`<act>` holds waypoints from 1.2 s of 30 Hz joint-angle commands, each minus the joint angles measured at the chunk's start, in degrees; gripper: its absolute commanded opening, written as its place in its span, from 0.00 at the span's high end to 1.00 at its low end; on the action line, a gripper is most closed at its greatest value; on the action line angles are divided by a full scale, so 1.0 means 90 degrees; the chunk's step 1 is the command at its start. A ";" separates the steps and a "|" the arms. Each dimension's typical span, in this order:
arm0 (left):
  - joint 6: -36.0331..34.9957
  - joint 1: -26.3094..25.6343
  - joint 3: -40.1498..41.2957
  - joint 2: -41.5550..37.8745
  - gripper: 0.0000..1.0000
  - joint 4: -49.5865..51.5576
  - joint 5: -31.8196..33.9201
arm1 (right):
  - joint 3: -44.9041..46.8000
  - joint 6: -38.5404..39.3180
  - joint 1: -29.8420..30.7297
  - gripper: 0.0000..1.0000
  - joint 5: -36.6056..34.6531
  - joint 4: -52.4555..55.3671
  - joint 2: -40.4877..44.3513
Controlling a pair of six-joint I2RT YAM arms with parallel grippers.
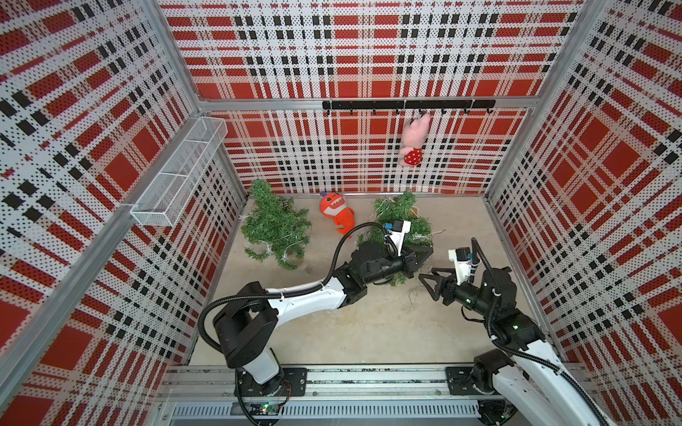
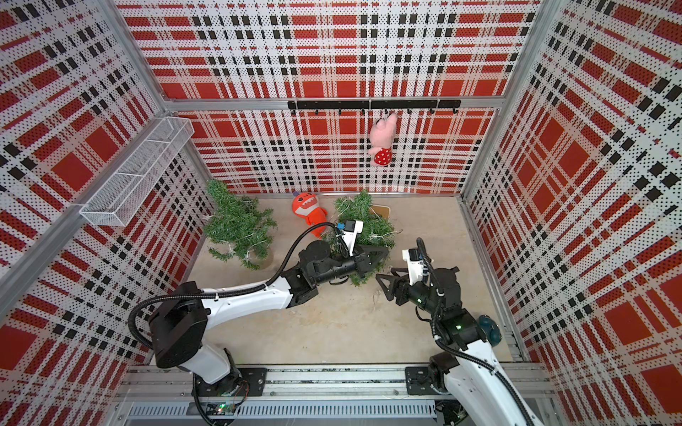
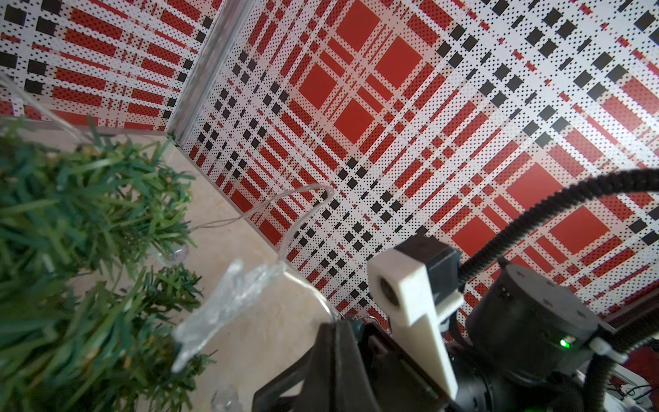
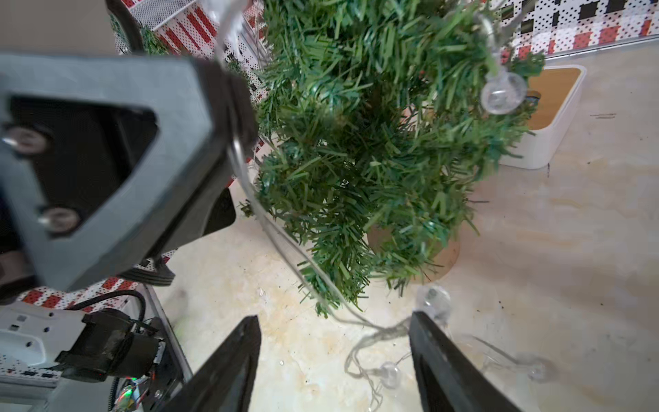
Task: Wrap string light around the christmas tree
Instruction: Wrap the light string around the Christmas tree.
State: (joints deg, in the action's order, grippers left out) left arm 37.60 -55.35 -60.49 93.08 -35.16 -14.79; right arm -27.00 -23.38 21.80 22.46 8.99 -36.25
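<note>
- The tree (image 1: pixel 400 217) we are dressing stands at about 1 o'clock on the floor (image 1: pixel 369 324) in both top views. It is upright on its round base (image 4: pixel 447 257). Its long axis is the trunk, tip pointing straight up, and some string already lies over its branches.
- The left gripper (image 1: pixel 420 262) sits at the tree's 5 o'clock edge, clenched on the string. The right wrist view shows the wire pinched between its fingers (image 4: pixel 214 107).
- The right gripper (image 4: pixel 333 319) hovers just off the tree at 4 o'clock, jaws spread and holding nothing.
- The string light (image 4: pixel 378 330) hangs slack from the left grip, past the low branches, down to the floor. Its loose length runs toward 5 o'clock, with bulbs (image 4: pixel 388 374) lying by the right fingers.
- We judge this a hand-over mid-wrap. Next, the right gripper must drop onto the slack, close on bare wire rather than a bulb, then carry it round the tree. We cannot quite tell whether the strand lies squarely between its fingers.
</note>
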 commanded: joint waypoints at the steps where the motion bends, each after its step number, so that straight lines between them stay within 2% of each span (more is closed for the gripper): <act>1: -0.0240 -0.0112 -0.0222 -0.0039 1.00 0.0180 -0.0048 | 0.0049 0.0195 0.0509 0.35 -0.1429 -0.0887 -0.0213; 3: -0.0262 -0.0136 -0.0222 -0.0037 1.00 0.0212 -0.0030 | 0.0049 0.0064 0.0560 0.42 -0.1653 -0.1077 -0.0278; 7: -0.0321 -0.0104 -0.0169 -0.0124 1.00 0.0252 0.0008 | -0.0015 -0.0053 0.0557 0.58 -0.1607 -0.0983 -0.0291; 9: -0.0334 -0.0090 -0.0164 -0.0148 1.00 0.0254 0.0012 | -0.0039 -0.0066 0.0561 0.71 -0.1614 -0.0844 -0.0230; 12: -0.0393 -0.0084 -0.0211 -0.0155 1.00 0.0254 -0.0070 | -0.0034 -0.0150 0.0561 0.81 -0.1601 -0.0746 -0.0082; 13: -0.0417 -0.0088 -0.0205 -0.0196 0.97 0.0254 -0.0104 | -0.0039 -0.0203 0.0564 0.84 -0.1608 -0.0717 -0.0033; 16: -0.0500 -0.0054 0.0008 -0.0479 0.69 0.0253 -0.0006 | -0.0165 -0.0337 0.0559 0.92 -0.1602 -0.0504 0.0060; 20: -0.0638 0.0018 0.0676 -0.1073 0.43 0.0273 0.0187 | -0.0521 -0.0617 0.0559 0.96 -0.1554 -0.0136 0.0072; 21: -0.0702 0.0016 0.0834 -0.1191 0.40 0.0296 0.0287 | -0.0638 -0.0667 0.0559 0.97 -0.1485 -0.0049 0.0044; 25: -0.0957 -0.0145 0.1416 -0.1491 0.37 0.0313 0.0601 | -0.1020 -0.0877 0.0559 1.00 -0.1342 0.0214 -0.0097; 28: -0.1959 -0.0739 0.1614 -0.1440 0.33 0.0308 0.1346 | -0.1219 -0.1239 0.0559 1.00 -0.1334 0.0270 -0.0186; 31: -0.2876 -0.1263 0.1852 -0.1165 0.29 -0.0249 0.1973 | -0.1375 -0.1384 0.0566 1.00 -0.1283 0.0284 -0.0252; 36: -0.2738 -0.1270 0.1623 -0.0375 0.31 -0.0675 0.1978 | -0.1548 -0.1395 0.0563 1.00 -0.1343 0.0435 -0.0245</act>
State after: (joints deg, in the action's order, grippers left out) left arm 15.99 -67.51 -44.23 86.56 -37.45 0.12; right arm -39.29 -34.63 26.52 10.28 11.53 -38.74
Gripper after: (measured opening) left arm 0.693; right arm 0.044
